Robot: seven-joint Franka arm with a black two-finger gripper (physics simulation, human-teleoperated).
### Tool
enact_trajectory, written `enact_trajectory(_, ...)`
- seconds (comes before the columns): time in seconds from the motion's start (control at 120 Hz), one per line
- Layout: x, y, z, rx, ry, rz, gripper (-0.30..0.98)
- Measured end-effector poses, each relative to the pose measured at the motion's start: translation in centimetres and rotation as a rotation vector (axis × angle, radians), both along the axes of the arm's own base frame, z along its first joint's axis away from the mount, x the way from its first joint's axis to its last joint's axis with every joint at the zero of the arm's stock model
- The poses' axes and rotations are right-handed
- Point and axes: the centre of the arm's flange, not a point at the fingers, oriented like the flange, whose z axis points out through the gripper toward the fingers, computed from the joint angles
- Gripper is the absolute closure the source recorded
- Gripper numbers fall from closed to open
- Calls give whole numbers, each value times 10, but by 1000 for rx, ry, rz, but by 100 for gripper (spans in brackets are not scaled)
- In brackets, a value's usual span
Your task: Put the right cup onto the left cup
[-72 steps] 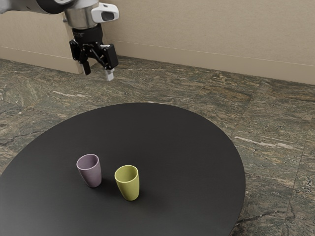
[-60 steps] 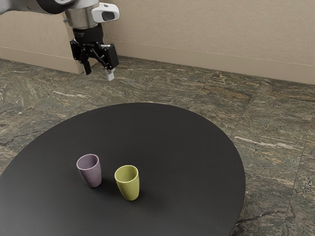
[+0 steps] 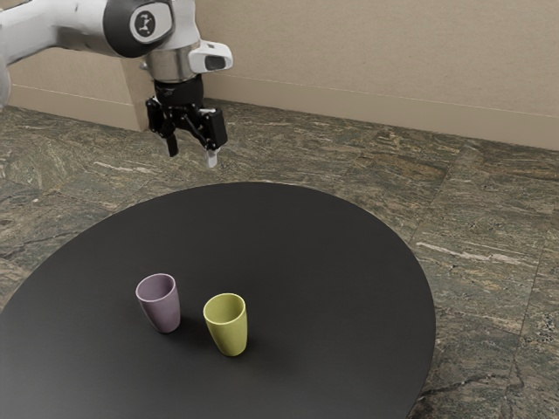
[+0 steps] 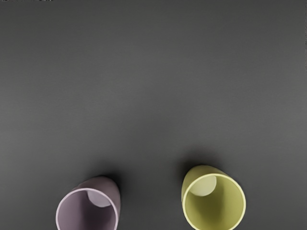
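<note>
A tapered, smooth yellow-green cup (image 3: 231, 337) and a tapered, smooth purple cup (image 3: 163, 312) stand upright on the round black table (image 3: 306, 262), near each other but apart. The black two-finger gripper (image 3: 192, 156) hangs, fingers spread, seemingly above the table.

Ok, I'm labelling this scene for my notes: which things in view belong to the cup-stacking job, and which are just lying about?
For the job:
purple cup, upright
yellow-green cup, upright, beside it
pincer, open

Just surroundings:
round black table, under both cups
stone floor
beige wall
</note>
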Motion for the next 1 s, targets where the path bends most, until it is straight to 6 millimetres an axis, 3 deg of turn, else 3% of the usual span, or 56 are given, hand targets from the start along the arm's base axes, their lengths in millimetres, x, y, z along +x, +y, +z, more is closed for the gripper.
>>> enact_trajectory(0.325,14,-23,-56,2,9,-43,2)
enact_trajectory(1.0,33,-43,-163,7,35,-80,2)
